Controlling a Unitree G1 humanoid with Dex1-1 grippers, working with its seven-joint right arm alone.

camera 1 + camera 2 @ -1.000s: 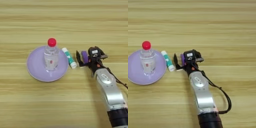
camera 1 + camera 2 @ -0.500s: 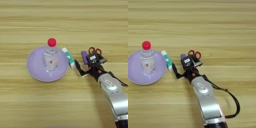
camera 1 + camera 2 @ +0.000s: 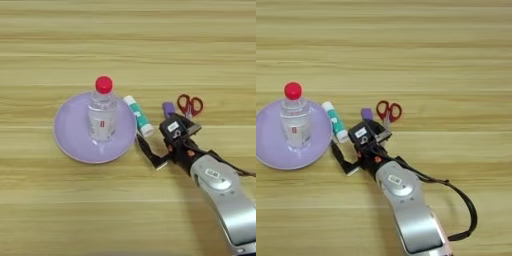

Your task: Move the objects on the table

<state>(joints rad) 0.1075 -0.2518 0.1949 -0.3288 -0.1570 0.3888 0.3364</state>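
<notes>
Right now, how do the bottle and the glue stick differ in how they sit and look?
The bottle stands upright on the purple plate; the glue stick lies flat on the bare table beside the plate's rim. The bottle is clear with a red cap; the glue stick is white with a green label. The bottle is the bigger one. Both are round, slim containers.

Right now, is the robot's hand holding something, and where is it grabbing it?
Nothing is held. The hand is open and empty, just in front of the glue stick, with the purple block and scissors lying free behind it.
</notes>
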